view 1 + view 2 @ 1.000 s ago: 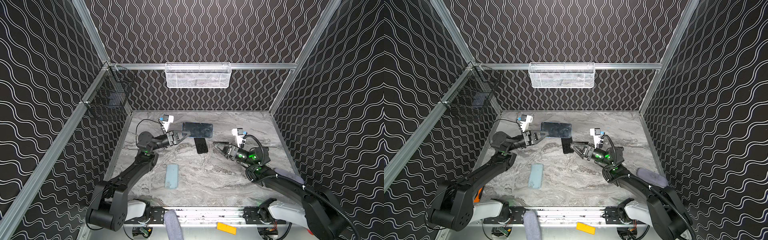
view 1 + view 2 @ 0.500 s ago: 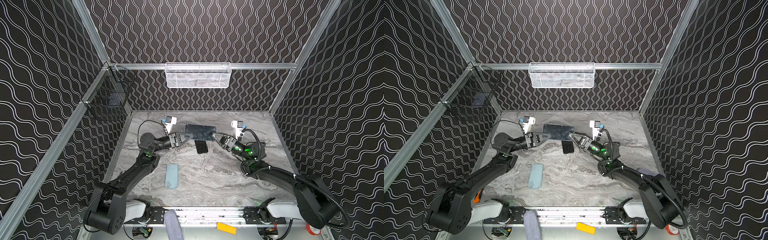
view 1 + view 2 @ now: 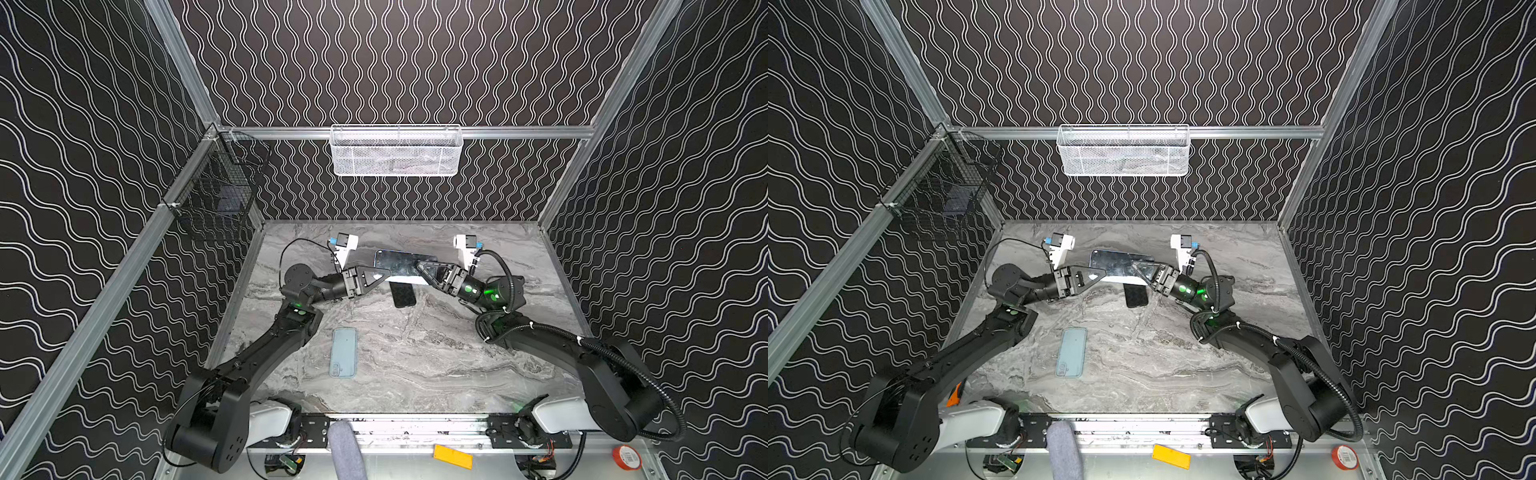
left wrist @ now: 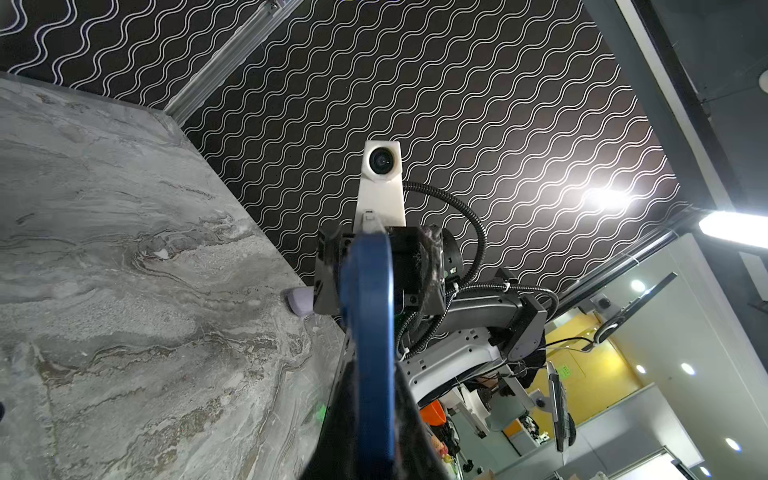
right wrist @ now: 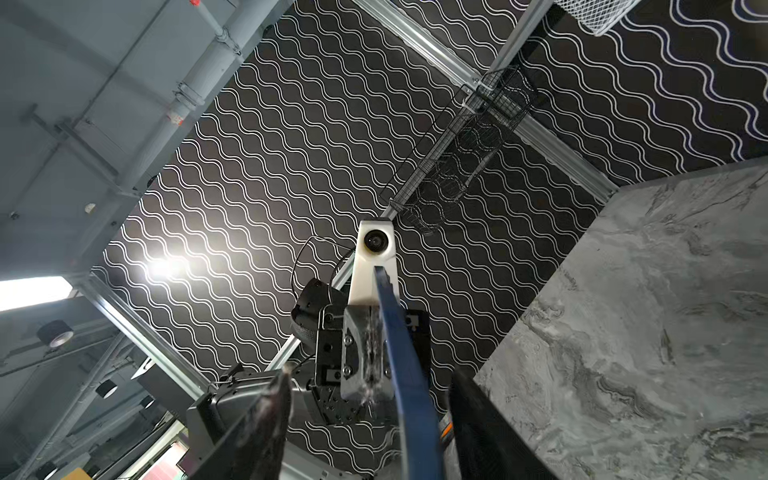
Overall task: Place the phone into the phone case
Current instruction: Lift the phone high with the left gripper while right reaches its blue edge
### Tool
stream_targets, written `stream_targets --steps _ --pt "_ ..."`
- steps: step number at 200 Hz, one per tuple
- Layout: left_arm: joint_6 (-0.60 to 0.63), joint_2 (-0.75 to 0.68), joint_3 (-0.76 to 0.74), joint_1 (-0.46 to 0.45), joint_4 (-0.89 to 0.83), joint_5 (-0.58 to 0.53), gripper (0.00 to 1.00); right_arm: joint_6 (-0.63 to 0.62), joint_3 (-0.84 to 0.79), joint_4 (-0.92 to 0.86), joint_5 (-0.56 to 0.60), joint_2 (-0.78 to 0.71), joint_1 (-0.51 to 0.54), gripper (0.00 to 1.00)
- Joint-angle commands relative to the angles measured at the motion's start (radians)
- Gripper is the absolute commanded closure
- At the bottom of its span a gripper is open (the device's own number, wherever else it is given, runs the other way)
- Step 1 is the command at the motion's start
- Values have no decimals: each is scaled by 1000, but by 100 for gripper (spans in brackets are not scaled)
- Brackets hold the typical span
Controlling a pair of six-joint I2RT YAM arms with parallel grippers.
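- While the left end effector (image 3: 386, 272) pinches one short end of the dark-blue phone (image 3: 399, 262), the handset hangs clear of the bench (image 3: 449, 357). It sits near the back middle, long side running left to right.
- Left wrist view: phone is edge-on, clamped between the left fingers.
- Right end effector (image 3: 420, 267) is at the phone's opposite end, spread.
- Right wrist view: its fingers (image 5: 262, 419) sit either side of the phone's edge with a gap on both sides, no contact visible.
- Light-blue phone case (image 3: 344, 358) lies flat on the bench toward front-left, well apart from the phone, camera cutout at its near end.
- Small black rectangular object (image 3: 403, 294) lies flat on the bench just below the held phone; cannot tell what it is.
- White mesh basket (image 3: 395, 151) hangs on the back rail, black wire basket (image 3: 216, 195) on the left rail.
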Motion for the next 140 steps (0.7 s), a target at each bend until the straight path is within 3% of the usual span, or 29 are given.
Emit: stream_targets --steps 1,33,97,140 --pt "89 -13 18 -3 -27 -22 100 29 5 57 -19 -3 2 46" --pt "141 -25 17 -7 -79 -37 100 29 -2 54 -23 -3 2 57" --pt "76 4 -6 -11 46 -49 100 55 5 86 -40 21 2 77" --pt "156 -25 9 -17 -38 -50 100 12 11 16 -47 -12 2 91"
